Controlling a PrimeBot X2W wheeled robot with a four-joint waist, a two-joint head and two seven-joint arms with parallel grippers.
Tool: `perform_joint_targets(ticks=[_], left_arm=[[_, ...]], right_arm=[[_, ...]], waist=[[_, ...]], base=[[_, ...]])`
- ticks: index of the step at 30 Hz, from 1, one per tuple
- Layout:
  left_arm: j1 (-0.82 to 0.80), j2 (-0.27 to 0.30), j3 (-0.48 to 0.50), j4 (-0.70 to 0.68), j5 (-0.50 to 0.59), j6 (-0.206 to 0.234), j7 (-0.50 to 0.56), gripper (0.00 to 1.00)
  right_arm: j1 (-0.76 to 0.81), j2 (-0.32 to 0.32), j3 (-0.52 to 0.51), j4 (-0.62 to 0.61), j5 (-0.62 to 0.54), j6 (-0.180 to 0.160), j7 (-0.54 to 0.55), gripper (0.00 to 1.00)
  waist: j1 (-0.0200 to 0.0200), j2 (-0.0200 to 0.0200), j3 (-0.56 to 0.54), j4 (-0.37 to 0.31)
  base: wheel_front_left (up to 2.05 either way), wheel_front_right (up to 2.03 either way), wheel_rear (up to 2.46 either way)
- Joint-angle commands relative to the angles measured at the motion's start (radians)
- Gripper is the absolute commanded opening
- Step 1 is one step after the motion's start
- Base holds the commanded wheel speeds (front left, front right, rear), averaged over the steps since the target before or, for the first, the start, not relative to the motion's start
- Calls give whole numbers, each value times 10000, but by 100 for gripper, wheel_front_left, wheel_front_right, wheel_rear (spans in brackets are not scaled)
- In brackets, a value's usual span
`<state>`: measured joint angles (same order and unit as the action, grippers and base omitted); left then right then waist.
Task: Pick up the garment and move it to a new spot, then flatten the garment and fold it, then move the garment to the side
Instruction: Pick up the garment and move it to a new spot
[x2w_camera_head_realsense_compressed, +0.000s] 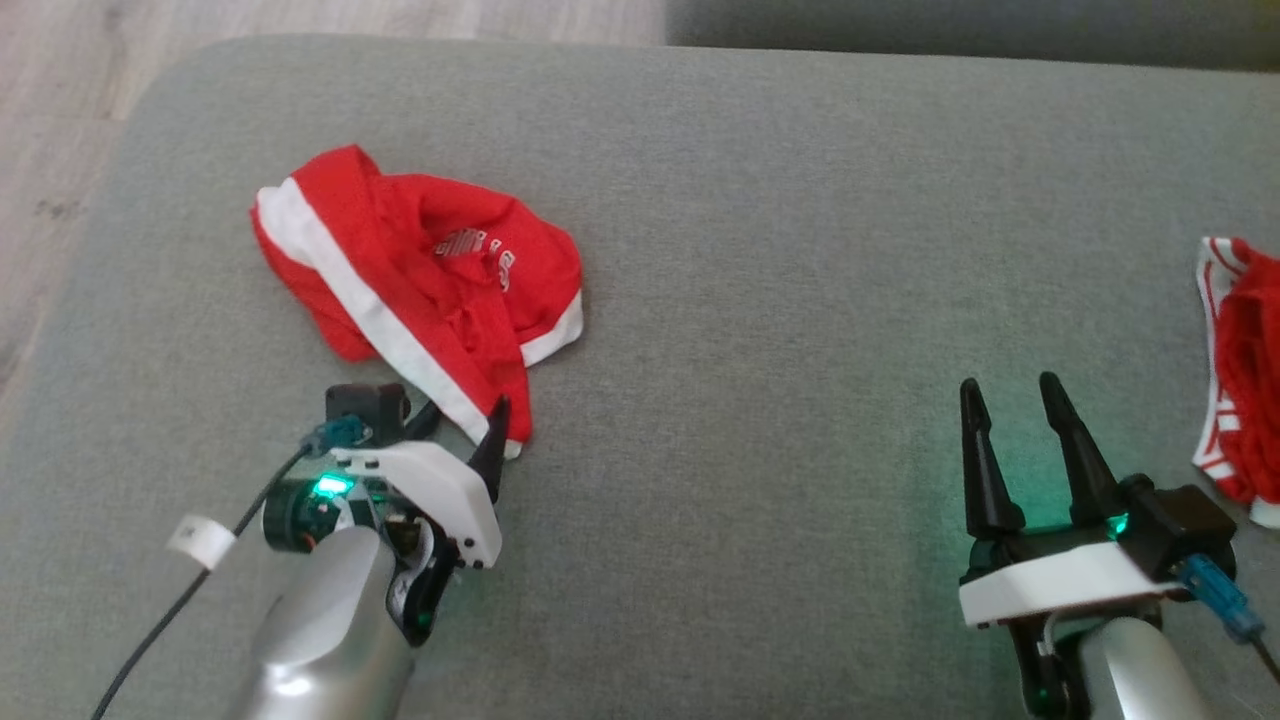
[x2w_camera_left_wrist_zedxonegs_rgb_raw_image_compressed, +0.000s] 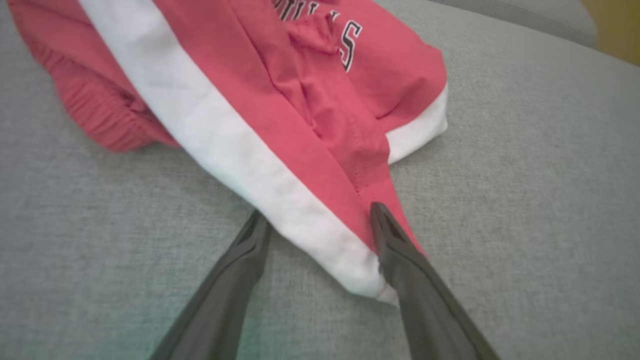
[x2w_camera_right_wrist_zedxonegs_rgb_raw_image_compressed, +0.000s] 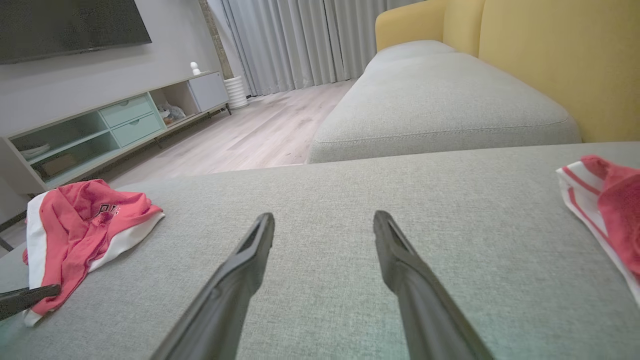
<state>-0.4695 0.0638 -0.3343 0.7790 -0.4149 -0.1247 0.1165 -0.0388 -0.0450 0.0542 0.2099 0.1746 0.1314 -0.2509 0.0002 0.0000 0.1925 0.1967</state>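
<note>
The garment (x2w_camera_head_realsense_compressed: 420, 270) is a pair of red shorts with a white side stripe and lettering, lying crumpled on the left part of the grey sofa cushion (x2w_camera_head_realsense_compressed: 750, 250). My left gripper (x2w_camera_head_realsense_compressed: 455, 430) is open at its near corner. In the left wrist view the garment (x2w_camera_left_wrist_zedxonegs_rgb_raw_image_compressed: 300, 100) tapers to a white-hemmed tip that lies between the spread fingers of the left gripper (x2w_camera_left_wrist_zedxonegs_rgb_raw_image_compressed: 317, 215), without being clamped. My right gripper (x2w_camera_head_realsense_compressed: 1008, 385) stands open and empty over bare cushion at the lower right. From the right wrist, the garment (x2w_camera_right_wrist_zedxonegs_rgb_raw_image_compressed: 85, 220) lies far left of the right gripper (x2w_camera_right_wrist_zedxonegs_rgb_raw_image_compressed: 324, 216).
A second red and white piece of clothing (x2w_camera_head_realsense_compressed: 1235, 370) lies at the cushion's right edge, close to my right gripper. Wooden floor (x2w_camera_head_realsense_compressed: 60, 150) borders the cushion's rounded left corner. Beyond are another grey cushion (x2w_camera_right_wrist_zedxonegs_rgb_raw_image_compressed: 440, 100), a yellow backrest (x2w_camera_right_wrist_zedxonegs_rgb_raw_image_compressed: 550, 50) and a TV cabinet (x2w_camera_right_wrist_zedxonegs_rgb_raw_image_compressed: 100, 125).
</note>
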Motion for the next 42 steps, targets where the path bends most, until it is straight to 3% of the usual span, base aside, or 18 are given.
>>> perform_joint_targets(ticks=[1, 2, 3, 4, 5, 15, 22, 26, 32, 39, 40, 41, 42], left_arm=[[-422, 225, 97, -17, -165, -52, 128, 100], [-448, 228, 24, 32, -244, -53, 142, 100], [-478, 232, -54, 30, -332, -55, 82, 64], [-478, 232, -54, 30, -332, -55, 82, 64], [-503, 240, -106, 4, -439, -55, -30, 0], [-673, 284, -711, -1181, -1414, -58, -1880, 0], [-1056, -83, -1443, -2222, -1624, 16, -2734, 0], [-1433, -128, -2280, -2828, -2171, 415, -3035, 0], [-2210, -132, -4047, -3741, -3216, 1519, -3530, 0], [-2859, -134, -5963, -4281, -4104, 2380, -3754, 1], [-2945, -134, -6244, -4334, -4169, 2455, -3763, 37], [-3030, -134, -6533, -4368, -4197, 2519, -3769, 100], [-3087, -134, -6849, -4387, -4250, 2529, -3773, 100]], right_arm=[[-406, -53, 274, -317, -37, -7, -109, 100], [-429, -53, 294, -303, -23, -7, -109, 100], [-450, -53, 320, -290, -8, -7, -109, 100], [-450, -53, 320, -290, -8, -7, -109, 100], [-469, -53, 345, -278, 9, -7, -109, 100], [-549, -53, 522, -163, 204, -7, -109, 100], [-492, -53, 611, -109, 462, -7, -109, 100], [-496, -53, 782, -67, 542, -7, -109, 100], [-531, -53, 934, -102, 684, -7, -109, 100], [-693, -53, 1128, -155, 838, -7, -109, 100], [-715, -53, 1142, -161, 854, -7, -109, 100], [-740, -53, 1155, -170, 871, -7, -109, 100], [-760, -53, 1157, -180, 886, -7, -109, 100]], waist=[[-2, 0, 100, -154], [-2, 0, 92, -183], [-2, 0, 73, -216], [-2, 0, 73, -216], [-2, 0, 46, -247], [-2, 0, -522, -897], [-2, 0, -832, -1973], [-2, 0, -796, -2686], [-2, 0, -592, -3645], [-2, 0, -257, -4343], [-2, 0, -206, -4395], [-2, 0, -158, -4432], [-2, 0, -116, -4453]], base=[[0, 0, 0], [0, 0, 0], [0, 0, 0], [0, 0, 0], [0, 0, 0], [0, 0, 0], [0, 0, 0], [0, 0, 0], [0, 0, 0], [0, 0, 0], [0, 0, 0], [0, 0, 0], [0, 0, 0]])
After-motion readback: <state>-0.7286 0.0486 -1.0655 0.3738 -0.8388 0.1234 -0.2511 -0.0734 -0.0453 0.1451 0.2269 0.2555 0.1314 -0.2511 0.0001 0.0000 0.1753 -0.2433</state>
